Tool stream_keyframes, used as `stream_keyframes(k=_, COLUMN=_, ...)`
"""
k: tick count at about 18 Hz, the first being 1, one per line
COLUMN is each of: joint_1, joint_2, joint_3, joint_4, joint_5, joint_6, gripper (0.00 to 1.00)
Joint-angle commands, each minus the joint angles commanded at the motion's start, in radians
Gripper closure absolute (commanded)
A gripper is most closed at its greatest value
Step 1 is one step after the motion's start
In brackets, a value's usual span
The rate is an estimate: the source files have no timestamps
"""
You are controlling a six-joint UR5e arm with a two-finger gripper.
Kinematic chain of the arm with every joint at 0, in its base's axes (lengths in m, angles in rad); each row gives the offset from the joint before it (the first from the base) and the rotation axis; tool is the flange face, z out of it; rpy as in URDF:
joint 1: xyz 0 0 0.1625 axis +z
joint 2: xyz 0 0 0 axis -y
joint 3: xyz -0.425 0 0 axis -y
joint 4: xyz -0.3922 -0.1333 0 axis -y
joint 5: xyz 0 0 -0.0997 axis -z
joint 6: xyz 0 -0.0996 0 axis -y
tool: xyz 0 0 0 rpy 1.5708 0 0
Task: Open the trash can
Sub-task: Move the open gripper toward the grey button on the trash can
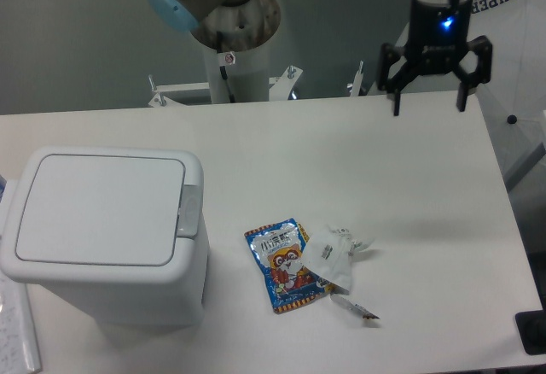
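Observation:
The trash can is a large boxy white bin at the front left of the table. Its flat lid lies shut. A grey push tab sits on the rim at the lid's right edge. My gripper hangs over the far right of the table, well away from the can. Its two black fingers are spread wide apart and hold nothing.
A blue snack packet and a crumpled white wrapper lie on the table right of the can. The arm's base column stands behind the table's far edge. A dark object sits at the front right corner.

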Motion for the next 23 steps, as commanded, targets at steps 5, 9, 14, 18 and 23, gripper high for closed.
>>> stream_keyframes(k=5, joint_1=-0.129, joint_2=-0.003, joint_3=0.005, joint_4=0.066, joint_5=0.003, joint_6=-0.111, gripper=0.00)
stream_keyframes(k=9, joint_1=-0.219, joint_2=-0.011, joint_3=0.006, joint_4=0.065, joint_5=-0.001, joint_6=-0.117, gripper=0.00)
stream_keyframes(k=14, joint_1=-0.285, joint_2=-0.040, joint_3=0.031, joint_4=0.078, joint_5=-0.005, joint_6=-0.180, gripper=0.00)
stream_keyframes(k=18, joint_1=-0.342, joint_2=-0.078, joint_3=0.052, joint_4=0.101, joint_5=-0.005, joint_6=-0.283, gripper=0.00)
stream_keyframes(k=23, joint_1=-0.390, joint_2=-0.124, joint_3=0.055, joint_4=0.131, joint_5=-0.005, joint_6=-0.301, gripper=0.00)
